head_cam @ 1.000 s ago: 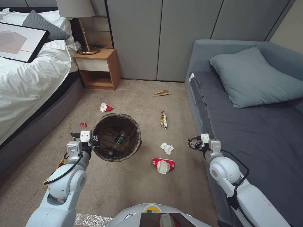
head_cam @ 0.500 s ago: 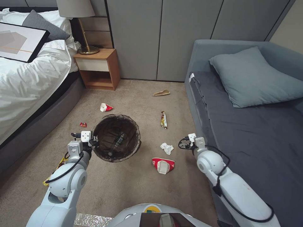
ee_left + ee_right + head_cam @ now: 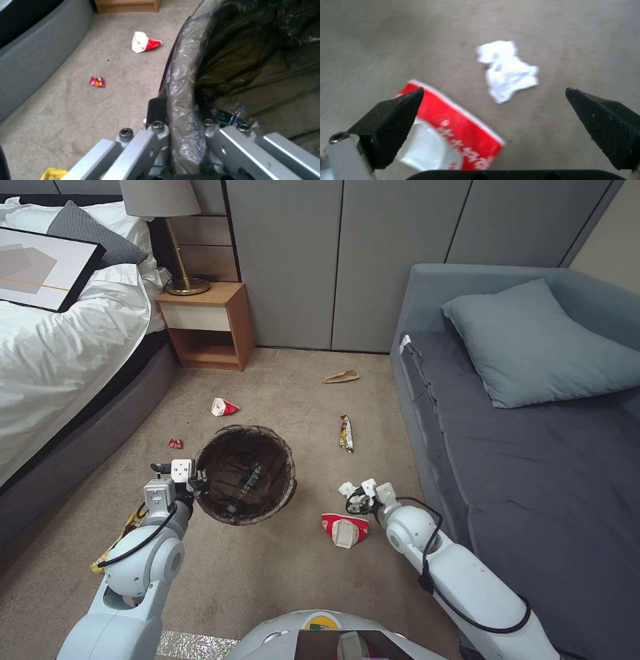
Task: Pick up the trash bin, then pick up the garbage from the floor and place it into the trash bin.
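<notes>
The carpeted floor (image 3: 280, 573) runs as an open strip between the bed (image 3: 60, 373) on one side and the grey sofa (image 3: 533, 447) on the other, closed at the far end by the wall panels and a wooden nightstand (image 3: 208, 323). The trash bin (image 3: 245, 473) serves as the landmark: it hangs above the middle of that strip, its dark bag folded over the rim, with a clear plastic bottle (image 3: 245, 483) lying inside.

The left gripper (image 3: 198, 480) is at the bin's rim on the bed side, its fingers (image 3: 156, 112) pinching the bag-covered rim (image 3: 181, 100) from outside and inside. Carpet lies between the bin and the bed base.

On the sofa side of the bin, the right gripper (image 3: 357, 499) hovers low over the floor, its fingers (image 3: 396, 117) spread wide. Between them in the right wrist view lie the white crumpled tissue (image 3: 506, 70) and, just beside it, the larger crushed red-and-white cup (image 3: 453, 132); the two are close but apart. The sofa's front edge stands near this gripper's arm.

Beyond the bin towards the nightstand lies a smaller crushed cup (image 3: 223, 407), and a tiny red wrapper (image 3: 175, 444) sits between the bin and the bed. A long snack wrapper (image 3: 346, 433) lies towards the sofa, a tan paper scrap (image 3: 341, 377) further off near the wall. A yellow wrapper (image 3: 123, 533) peeks out under the left arm.
</notes>
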Tool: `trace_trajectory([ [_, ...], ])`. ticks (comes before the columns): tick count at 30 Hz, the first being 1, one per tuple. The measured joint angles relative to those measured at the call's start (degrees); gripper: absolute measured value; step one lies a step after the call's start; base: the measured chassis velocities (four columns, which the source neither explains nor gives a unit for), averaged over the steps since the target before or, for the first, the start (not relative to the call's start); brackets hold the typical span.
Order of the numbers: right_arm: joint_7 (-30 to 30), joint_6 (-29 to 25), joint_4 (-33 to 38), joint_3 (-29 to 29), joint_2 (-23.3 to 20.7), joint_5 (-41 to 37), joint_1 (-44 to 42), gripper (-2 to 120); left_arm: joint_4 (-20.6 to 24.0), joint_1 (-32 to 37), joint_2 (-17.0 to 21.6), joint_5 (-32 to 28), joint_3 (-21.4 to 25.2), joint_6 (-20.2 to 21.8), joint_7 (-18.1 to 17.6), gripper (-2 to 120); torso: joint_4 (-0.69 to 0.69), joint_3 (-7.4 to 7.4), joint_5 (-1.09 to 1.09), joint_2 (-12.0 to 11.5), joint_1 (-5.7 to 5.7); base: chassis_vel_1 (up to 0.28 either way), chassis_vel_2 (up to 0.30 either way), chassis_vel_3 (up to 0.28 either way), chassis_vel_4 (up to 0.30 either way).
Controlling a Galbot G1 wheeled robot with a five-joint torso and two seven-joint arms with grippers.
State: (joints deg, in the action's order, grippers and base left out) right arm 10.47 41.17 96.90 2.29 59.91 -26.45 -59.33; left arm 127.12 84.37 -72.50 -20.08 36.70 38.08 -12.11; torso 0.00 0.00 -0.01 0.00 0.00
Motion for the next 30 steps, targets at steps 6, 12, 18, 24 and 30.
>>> trace_trajectory([
  [6,-1.87,0.61,-0.45,6.33,-0.49,0.90,2.13,100,-0.41,0.21,0.24,0.04,0.40,-0.25,0.23,3,0.00,0.00,0.01,0.00,0.00,0.000,0.000,0.000,0.000],
  [12,-1.58,0.94,-1.34,9.06,-0.33,0.80,3.15,100,-0.71,0.25,0.29,0.04,0.45,-0.45,0.35,3,0.00,0.00,0.00,0.00,0.00,0.000,0.000,0.000,0.000],
  [18,-0.95,0.86,-5.17,10.89,1.81,-0.16,4.18,100,-1.33,0.11,0.29,0.06,0.50,-0.62,0.54,3,0.00,0.00,0.00,0.00,0.00,0.000,0.000,0.000,0.000],
  [24,-0.68,0.27,-7.72,12.20,3.18,0.39,3.90,100,-1.69,-0.04,0.23,0.07,0.64,-0.68,0.56,3,0.00,0.00,0.00,0.00,0.00,0.000,0.000,0.000,0.000],
  [30,-1.37,-0.56,-10.99,12.07,4.16,2.01,3.88,100,-2.03,0.01,0.15,0.07,1.05,-0.94,0.74,3,0.00,0.00,0.01,0.00,0.00,0.000,0.000,0.000,0.000],
])
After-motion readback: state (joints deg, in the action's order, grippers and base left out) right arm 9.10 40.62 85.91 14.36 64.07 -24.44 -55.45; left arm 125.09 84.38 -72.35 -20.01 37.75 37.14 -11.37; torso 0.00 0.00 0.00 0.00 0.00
